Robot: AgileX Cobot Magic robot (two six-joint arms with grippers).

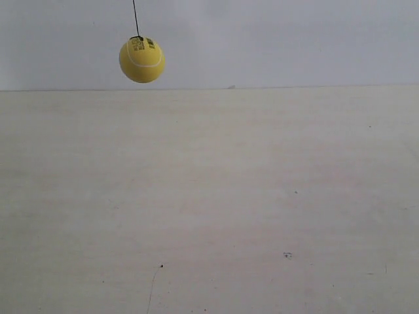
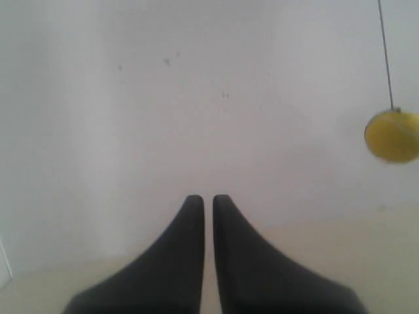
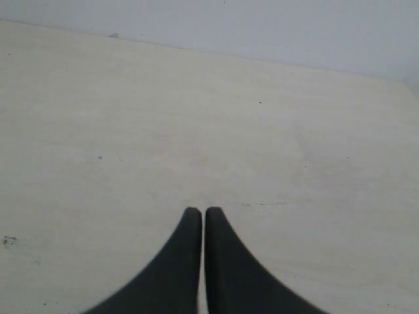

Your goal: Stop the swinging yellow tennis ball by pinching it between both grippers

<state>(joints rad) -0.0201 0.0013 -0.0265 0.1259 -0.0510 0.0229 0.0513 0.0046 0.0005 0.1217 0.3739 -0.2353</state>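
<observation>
The yellow tennis ball (image 1: 142,59) hangs from a thin dark string (image 1: 135,17) in the upper left of the exterior view, above the far edge of the pale table (image 1: 209,196). The left wrist view catches the yellow tennis ball (image 2: 393,135) at the frame's edge, well off to one side of my left gripper (image 2: 204,199), which is shut with nothing between its black fingers. My right gripper (image 3: 198,211) is also shut and empty, pointing over the bare table; the ball does not show in that view. Neither arm appears in the exterior view.
A plain light wall (image 1: 275,39) rises behind the table's far edge. The tabletop (image 3: 209,131) carries only small dark specks and a thin scratch (image 1: 154,288) near the front.
</observation>
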